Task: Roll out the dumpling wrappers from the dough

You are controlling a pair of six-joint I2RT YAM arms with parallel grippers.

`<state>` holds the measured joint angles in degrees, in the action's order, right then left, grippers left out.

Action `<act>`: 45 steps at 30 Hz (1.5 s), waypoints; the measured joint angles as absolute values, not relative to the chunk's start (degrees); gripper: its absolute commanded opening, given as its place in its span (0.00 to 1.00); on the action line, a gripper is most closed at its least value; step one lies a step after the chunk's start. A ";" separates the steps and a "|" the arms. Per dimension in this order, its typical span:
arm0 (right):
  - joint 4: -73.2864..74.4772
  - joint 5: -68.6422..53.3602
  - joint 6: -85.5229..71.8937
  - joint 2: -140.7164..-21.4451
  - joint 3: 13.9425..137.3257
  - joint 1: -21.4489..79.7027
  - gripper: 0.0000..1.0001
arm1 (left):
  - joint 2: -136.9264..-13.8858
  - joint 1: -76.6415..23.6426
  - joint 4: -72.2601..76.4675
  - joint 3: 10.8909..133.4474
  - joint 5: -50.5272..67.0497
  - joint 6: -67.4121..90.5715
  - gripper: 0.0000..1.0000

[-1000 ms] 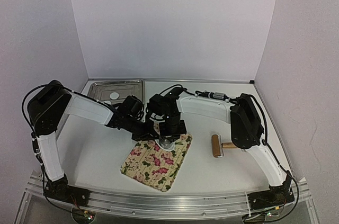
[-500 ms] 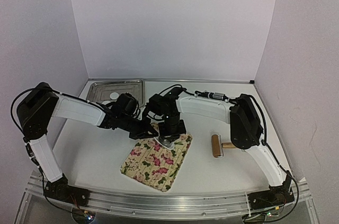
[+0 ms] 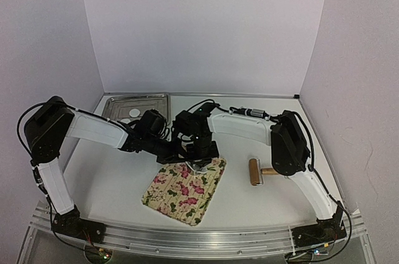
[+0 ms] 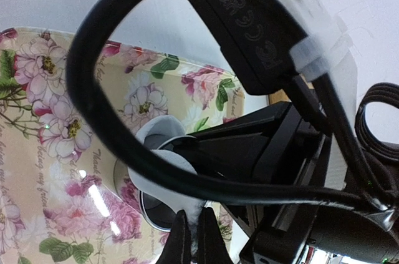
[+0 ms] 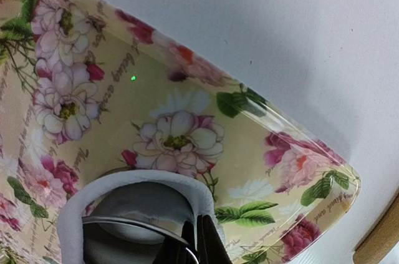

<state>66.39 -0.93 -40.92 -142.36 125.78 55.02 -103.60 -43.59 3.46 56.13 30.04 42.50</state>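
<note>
A white dough scrap [image 5: 124, 183] wraps around the metal ring cutter [image 5: 134, 217] at the far corner of the floral tray [image 3: 181, 195]. My right gripper [image 5: 201, 236] is shut on the cutter's rim, and it stands over that corner in the top view [image 3: 196, 165]. My left gripper [image 4: 194, 229] is shut on an edge of the dough [image 4: 174, 198] beside the cutter [image 4: 153, 214], close against the right gripper [image 3: 181, 156]. Two round white wrappers lie in the metal tray [image 3: 118, 103] at the back left.
A wooden rolling pin [image 3: 254, 171] lies on the table right of the floral tray; its end shows in the right wrist view [image 5: 380, 245]. The right arm's cable [image 4: 93, 89] loops across the left wrist view. White walls close in the back and sides.
The left arm has dropped its elbow and shifted; its gripper has moved right, closer against the right gripper at the tray corner. The right arm has hardly moved.
</note>
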 measured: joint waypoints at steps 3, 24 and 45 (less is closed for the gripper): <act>64.85 -0.94 -41.05 -142.15 124.62 55.00 0.16 | -103.67 -43.62 2.66 56.80 29.77 42.47 0.00; 57.16 3.49 -43.42 -129.16 108.68 54.94 0.49 | -104.82 -43.72 1.45 60.21 30.52 42.72 0.00; 51.56 10.91 -45.16 -114.76 97.86 54.77 0.56 | -109.11 -45.07 2.98 65.65 34.70 43.10 0.00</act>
<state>51.56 10.91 -45.16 -114.76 97.86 54.77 -109.11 -45.07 2.98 65.65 34.70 43.10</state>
